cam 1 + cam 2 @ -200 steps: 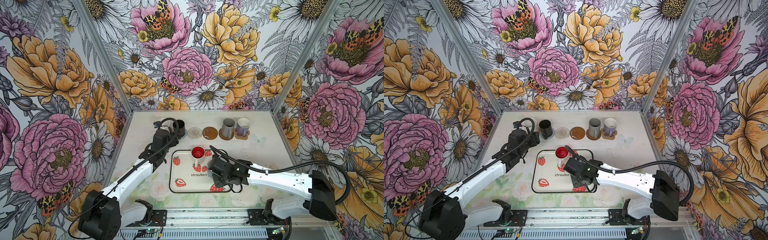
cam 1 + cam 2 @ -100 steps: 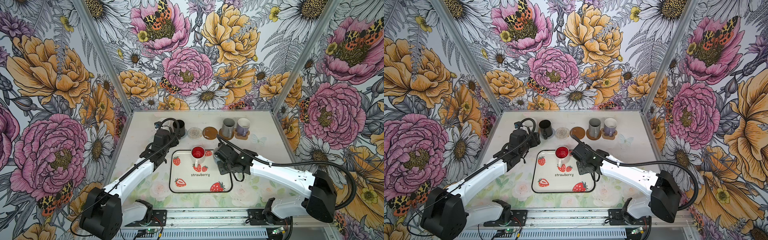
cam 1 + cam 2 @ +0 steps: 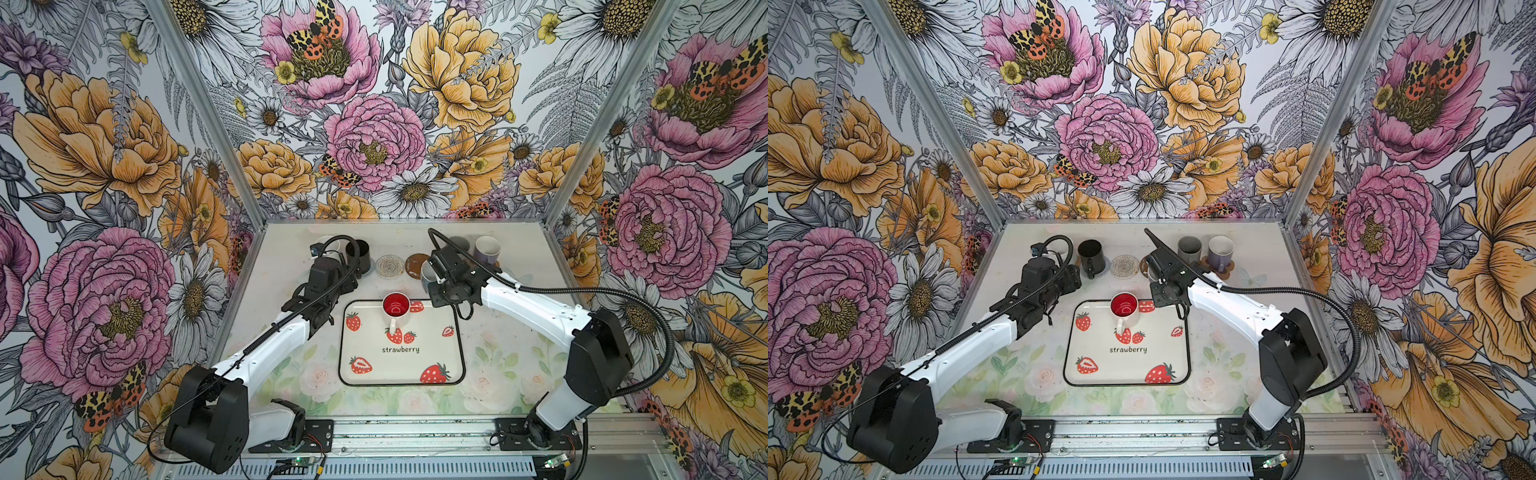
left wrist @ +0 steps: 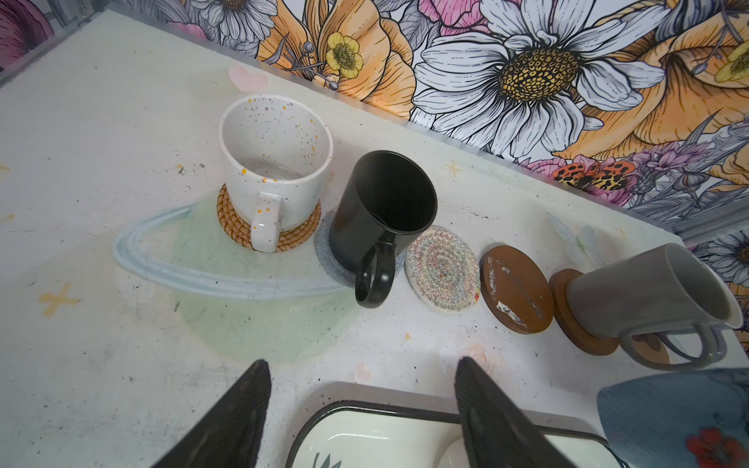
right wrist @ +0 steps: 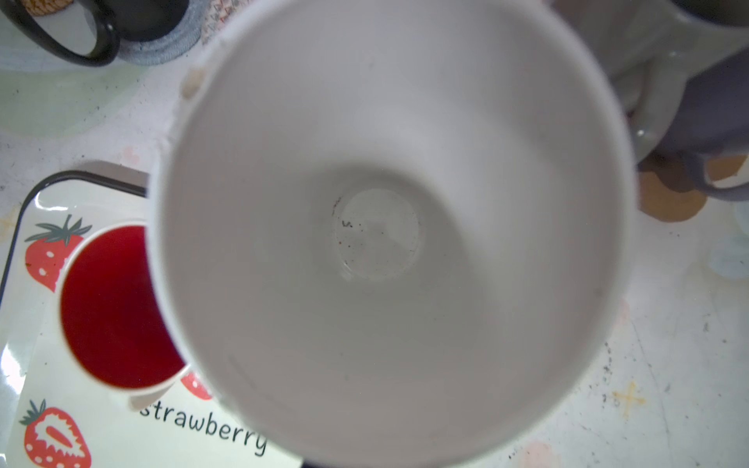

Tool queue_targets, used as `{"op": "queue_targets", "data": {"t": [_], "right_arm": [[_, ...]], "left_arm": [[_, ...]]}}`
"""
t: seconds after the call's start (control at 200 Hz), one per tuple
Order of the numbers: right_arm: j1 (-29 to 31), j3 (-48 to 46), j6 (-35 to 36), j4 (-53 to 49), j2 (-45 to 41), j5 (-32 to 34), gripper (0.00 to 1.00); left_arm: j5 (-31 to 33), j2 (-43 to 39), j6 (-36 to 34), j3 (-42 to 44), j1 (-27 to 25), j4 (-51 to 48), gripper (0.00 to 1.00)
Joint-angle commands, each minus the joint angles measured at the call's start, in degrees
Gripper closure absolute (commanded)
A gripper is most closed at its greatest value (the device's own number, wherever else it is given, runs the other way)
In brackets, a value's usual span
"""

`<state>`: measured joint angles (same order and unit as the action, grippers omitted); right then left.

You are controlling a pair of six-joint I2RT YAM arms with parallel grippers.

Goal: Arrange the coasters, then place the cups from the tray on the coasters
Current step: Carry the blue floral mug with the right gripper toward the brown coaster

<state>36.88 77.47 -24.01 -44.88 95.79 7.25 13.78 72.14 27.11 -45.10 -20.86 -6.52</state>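
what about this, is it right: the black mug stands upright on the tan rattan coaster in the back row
Not quite. The black mug stands upright in the back row, but on the pale blue-grey woven coaster; the tan rattan coaster carries the white speckled mug. The left wrist view shows it.

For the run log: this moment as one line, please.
left gripper: open, empty | right gripper: holding light blue mug near bare brown disc coaster | tray: red-inside mug | beaded coaster: bare

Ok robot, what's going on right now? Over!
Left gripper open, empty. Right gripper shut on blue cup, near bare brown coaster. Red cup on tray. Grey cup close beside that coaster.
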Motion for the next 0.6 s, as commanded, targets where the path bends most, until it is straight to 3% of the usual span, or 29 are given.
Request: {"op": "queue_targets", "data": {"t": [0.0,0.59], "right_arm": [[-1.1,6.0,3.3,4.5,2.6,-1.9,1.00],[-7.4,25.7,4.8,4.9,21.4,-3.9,1.00]], "left_arm": [[-1.2,-0.2,0.1,-1.1,0.7,2.4,0.27],[-1.4,1.0,-0.2,-1.5,2.1,2.4,0.27]]}}
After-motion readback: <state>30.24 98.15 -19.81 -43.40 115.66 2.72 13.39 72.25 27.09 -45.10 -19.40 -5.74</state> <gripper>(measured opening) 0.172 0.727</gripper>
